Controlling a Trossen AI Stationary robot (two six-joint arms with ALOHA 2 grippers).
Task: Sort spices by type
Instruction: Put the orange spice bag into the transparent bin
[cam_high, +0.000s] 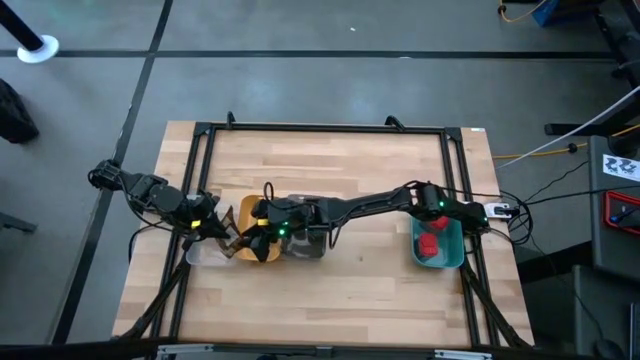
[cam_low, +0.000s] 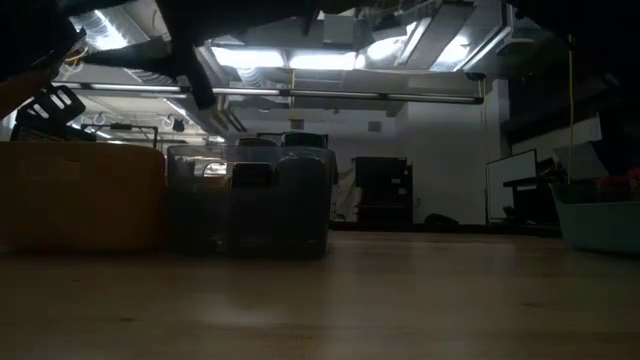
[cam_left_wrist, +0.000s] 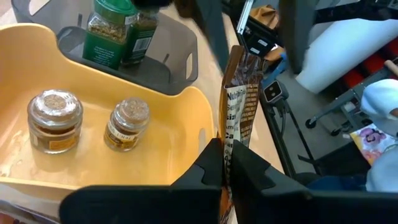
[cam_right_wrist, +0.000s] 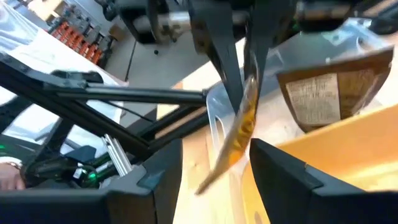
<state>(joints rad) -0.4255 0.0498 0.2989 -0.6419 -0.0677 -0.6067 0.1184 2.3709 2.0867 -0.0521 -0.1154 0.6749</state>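
Left gripper (cam_left_wrist: 225, 163) was clamped on the flat packet (cam_left_wrist: 239, 106) just beside the yellow tray (cam_left_wrist: 180, 118); you were handling something light and floppy, best pinched near its stiffer sealed edge

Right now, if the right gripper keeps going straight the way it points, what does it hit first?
Most likely the brown-orange packet pinched in the left gripper. In the right wrist view it hangs directly ahead of the open right gripper. A second packet lies off to the side. Depth is unclear.
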